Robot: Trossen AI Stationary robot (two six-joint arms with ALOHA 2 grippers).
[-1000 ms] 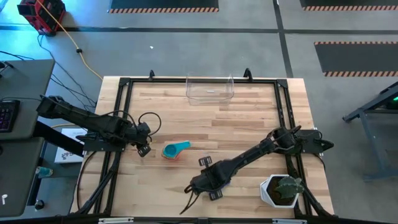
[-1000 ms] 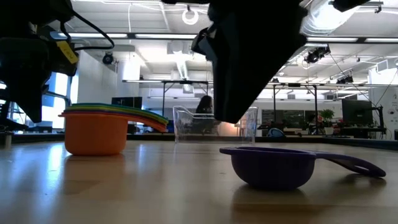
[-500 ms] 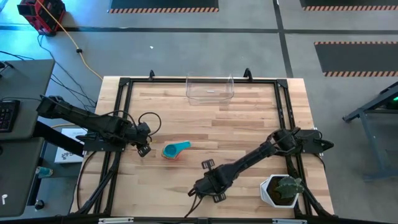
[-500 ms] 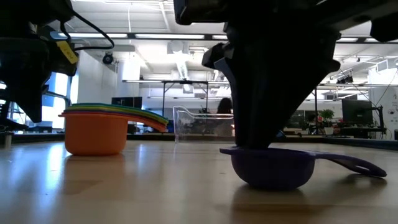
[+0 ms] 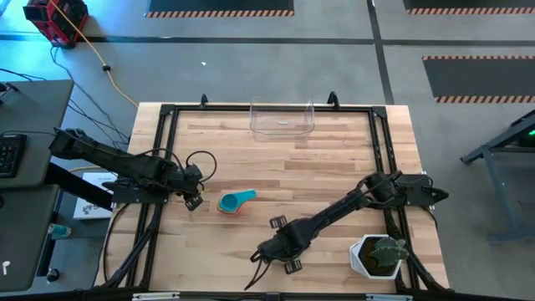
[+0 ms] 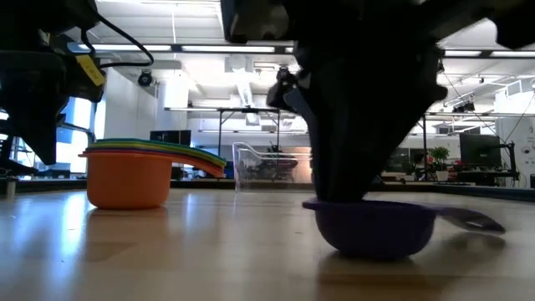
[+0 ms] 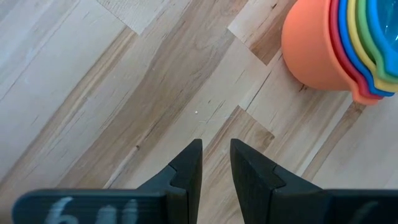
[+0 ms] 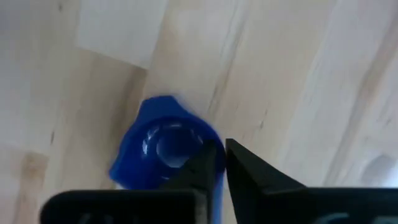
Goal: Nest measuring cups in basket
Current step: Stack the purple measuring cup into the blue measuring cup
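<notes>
At six o'clock on the worktop (image 5: 334, 159), right end effector (image 8: 217, 158) pinches the purple cup's (image 6: 372, 227) rim; basket (image 5: 282, 119) lies toward twelve.

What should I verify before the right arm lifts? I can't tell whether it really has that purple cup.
1. Right gripper on the purple cup: ok, its fingers pinch the cup's edge in the right wrist view.
2. Grip firm enough to lift: cannot tell, the cup sits on the table.
3. Stack of cups upright and ready to receive: ok, nested with the orange one outermost.
4. Left gripper out of the way: ok, it is beside the stack, touching nothing, fingers nearly together.
5. Basket in place: ok, at the far edge, no cups in it.
6. Plant pot near the right arm: cannot tell whether the lift clears it.
</notes>
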